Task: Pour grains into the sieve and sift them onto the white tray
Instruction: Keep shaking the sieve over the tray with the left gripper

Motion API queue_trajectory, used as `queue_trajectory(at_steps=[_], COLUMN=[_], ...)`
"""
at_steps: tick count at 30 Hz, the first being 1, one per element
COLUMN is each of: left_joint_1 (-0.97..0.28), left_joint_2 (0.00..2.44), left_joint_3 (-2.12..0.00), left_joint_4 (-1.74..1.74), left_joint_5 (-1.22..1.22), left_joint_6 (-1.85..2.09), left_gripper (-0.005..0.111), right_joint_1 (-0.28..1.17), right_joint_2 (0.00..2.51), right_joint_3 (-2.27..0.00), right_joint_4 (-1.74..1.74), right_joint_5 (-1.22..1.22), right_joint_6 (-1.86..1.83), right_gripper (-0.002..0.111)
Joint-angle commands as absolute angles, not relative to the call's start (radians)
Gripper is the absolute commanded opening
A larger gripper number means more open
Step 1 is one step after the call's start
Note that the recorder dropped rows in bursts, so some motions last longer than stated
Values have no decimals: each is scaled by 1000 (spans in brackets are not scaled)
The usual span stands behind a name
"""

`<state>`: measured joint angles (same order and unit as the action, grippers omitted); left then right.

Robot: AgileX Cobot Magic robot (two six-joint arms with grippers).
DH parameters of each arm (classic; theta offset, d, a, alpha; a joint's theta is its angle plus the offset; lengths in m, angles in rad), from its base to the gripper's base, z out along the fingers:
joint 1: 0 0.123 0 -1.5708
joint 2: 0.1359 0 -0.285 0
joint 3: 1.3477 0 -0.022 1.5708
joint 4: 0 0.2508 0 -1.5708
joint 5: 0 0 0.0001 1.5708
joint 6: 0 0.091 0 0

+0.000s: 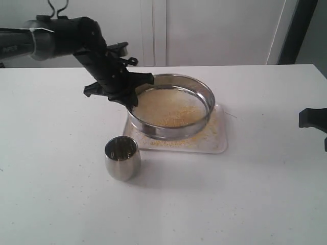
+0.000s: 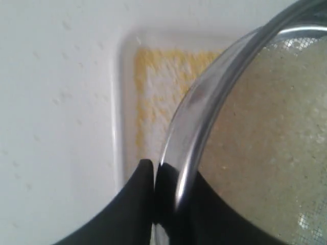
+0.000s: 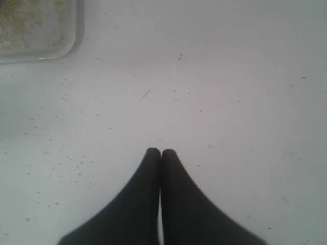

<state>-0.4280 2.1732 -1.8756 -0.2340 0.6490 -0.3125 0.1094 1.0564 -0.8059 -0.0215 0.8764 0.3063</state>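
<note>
Steel-ringed, the sieve (image 1: 171,107) sits over the white tray (image 1: 220,145), with grains (image 1: 171,115) spread on its mesh and yellow ones on the tray below. The left gripper (image 2: 155,166) pinches its rim wall. A steel cup (image 1: 122,157) stands upright nearby. The right gripper (image 3: 161,151) — jaws pressed together — hovers over the tabletop (image 1: 51,194).

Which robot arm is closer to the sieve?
Left. The left fingers pinch the sieve rim; the right fingers hang shut over the table, off to its side.
</note>
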Motion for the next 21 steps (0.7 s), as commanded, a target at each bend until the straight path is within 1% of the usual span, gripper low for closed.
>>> queue_trajectory(at_steps=[1,3,4,5,7,8,9,10,11,12,13,14,15,16,18,19,21], left_joint_1=[-501,-466,-435,-431,-493,-535,-537,-506,-457,-437,-438,-465,-509,-523,-500,-461,-457], left_joint_2=[2163,2142,2127,2124,2142,2151,2151,2130,2117,2117,2134,2153,2174,2174,2154,2140,2137], left_joint_3=[-1884,-1884,-1884,-1884,-1882,-1887,-1888,-1896,-1896,-1896,-1894,-1894,-1894,-1894,-1904,-1908,-1908], left_joint_4=[-262,-135,-138,-153,-176,-132,-90,-7,-29,-81,-202,-278,-285,-241,-78,-89,-157], left_joint_5=[523,577,601,603,599,594,592,605,608,608,601,597,585,586,601,581,565], left_joint_6=[-281,-394,-396,-391,-322,-294,-301,-396,-454,-447,-387,-305,-241,-236,-342,-422,-386], left_gripper=[0,0,0,0,0,0,0,0,0,0,0,0,0,0,0,0,0], right_joint_1=[98,98,98,98,98,98,98,98,98,98,98,98,98,98,98,98,98], right_joint_2=[1049,1049,1049,1049,1049,1049,1049,1049,1049,1049,1049,1049,1049,1049,1049,1049,1049], right_joint_3=[-802,-802,-802,-802,-802,-802,-802,-802,-802,-802,-802,-802,-802,-802,-802,-802,-802], right_joint_4=[-26,-26,-26,-26,-26,-26,-26,-26,-26,-26,-26,-26,-26,-26,-26,-26,-26], right_joint_5=[866,866,866,866,866,866,866,866,866,866,866,866,866,866,866,866,866], right_joint_6=[311,311,311,311,311,311,311,311,311,311,311,311,311,311,311,311,311], right_gripper=[0,0,0,0,0,0,0,0,0,0,0,0,0,0,0,0,0])
